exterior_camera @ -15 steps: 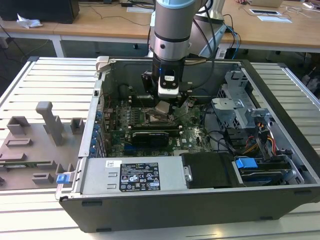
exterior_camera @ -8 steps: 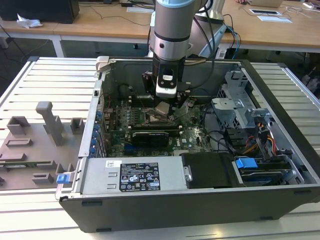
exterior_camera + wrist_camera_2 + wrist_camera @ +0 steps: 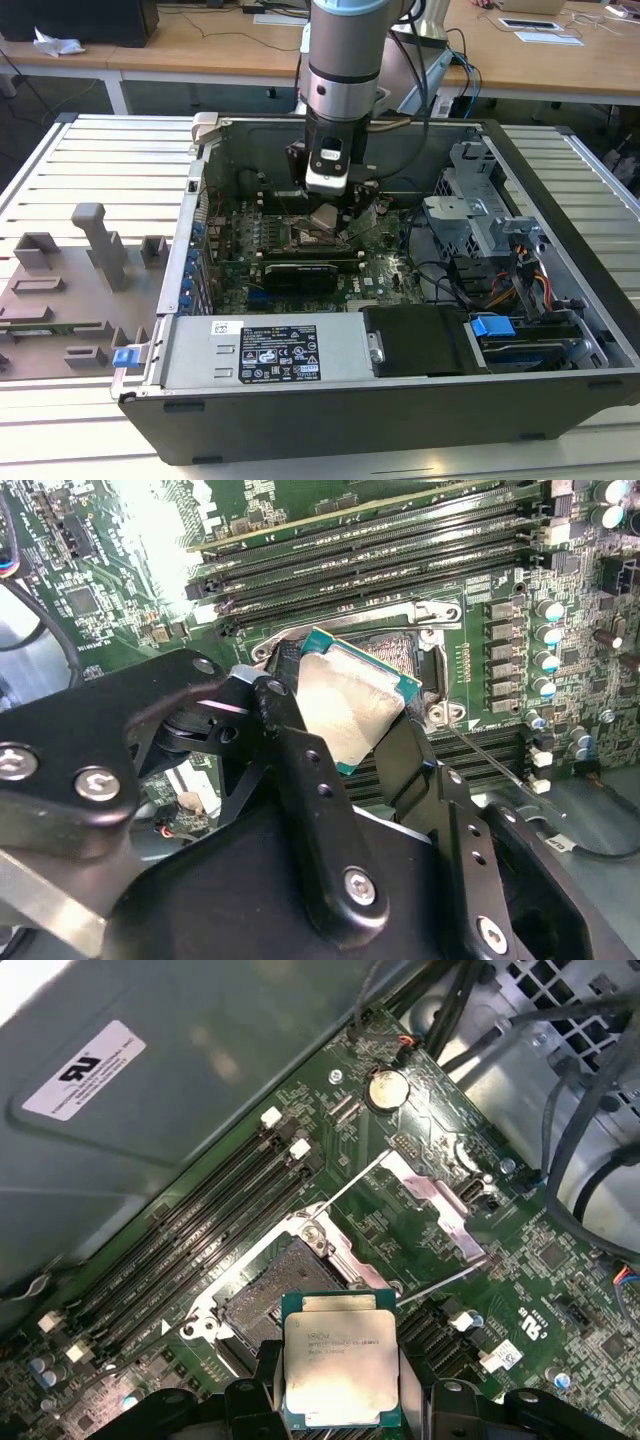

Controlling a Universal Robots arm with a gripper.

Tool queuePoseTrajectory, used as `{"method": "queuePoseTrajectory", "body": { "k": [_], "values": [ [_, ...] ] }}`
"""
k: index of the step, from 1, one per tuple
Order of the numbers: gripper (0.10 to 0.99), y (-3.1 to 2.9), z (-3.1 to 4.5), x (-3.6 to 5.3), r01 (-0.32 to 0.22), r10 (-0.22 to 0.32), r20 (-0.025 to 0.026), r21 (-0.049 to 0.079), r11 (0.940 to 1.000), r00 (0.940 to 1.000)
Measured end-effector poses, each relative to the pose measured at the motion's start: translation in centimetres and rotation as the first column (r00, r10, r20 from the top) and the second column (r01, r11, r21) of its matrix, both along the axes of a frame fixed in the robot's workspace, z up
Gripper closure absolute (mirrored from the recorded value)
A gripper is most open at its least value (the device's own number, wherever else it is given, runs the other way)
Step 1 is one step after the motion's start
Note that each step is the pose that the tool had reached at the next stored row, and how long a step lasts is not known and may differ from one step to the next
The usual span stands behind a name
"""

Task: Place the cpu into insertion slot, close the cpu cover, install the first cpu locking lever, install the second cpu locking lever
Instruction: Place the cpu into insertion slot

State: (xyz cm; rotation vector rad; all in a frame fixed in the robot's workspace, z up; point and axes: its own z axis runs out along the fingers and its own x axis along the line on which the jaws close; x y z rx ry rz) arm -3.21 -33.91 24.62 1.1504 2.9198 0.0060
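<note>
Exterior view first: the open computer case (image 3: 330,420) lies on the slatted table (image 3: 100,150). Inside it sit the motherboard (image 3: 240,250), a labelled power supply (image 3: 200,350) along the near wall and a drive cage (image 3: 480,215) with cables on the exterior view's right. The arm reaches straight down into the case, and its tool (image 3: 328,212) hovers just above the insertion slot (image 3: 305,238) with the cpu (image 3: 326,218) tilted in its grip. Over to the second wrist view: two black fingers (image 3: 290,740) are clamped on opposite edges of the chip, silvery lid up and green rim showing. It is held clear of the socket frame, with the long memory slots (image 3: 380,560) just beyond. Now the first wrist view: the slot's dark contact field lies bare with nothing seated in it. The cpu cover (image 3: 440,1205) looks swung open to one side, and the chip hangs beside the slot. It looks like a light, stiff, thin plate with a smooth, probably slippery top, so this edge pinch seems the right hold. The contacts underneath and in the socket are likely fragile, so it wants to go in flat, aligned and without force.
</note>
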Motion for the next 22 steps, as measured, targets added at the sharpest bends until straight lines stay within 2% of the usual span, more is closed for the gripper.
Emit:
{"method": "queuePoseTrajectory", "body": {
  "k": [8, 10, 22],
  "values": [
    [0.541, 0.0, -0.01, 0.0, 0.081, -0.081, 0.0, -0.001, 0.9967, 0.9967],
    [0.541, 0.0, -0.02, 0.0, 0.109, -0.109, 0.0001, -0.001, 0.9941, 0.9941],
    [0.541, 0.0, -0.02, 0.0, 0.193, -0.193, 0.0004, -0.004, 0.9813, 0.9813]
  ]
}}
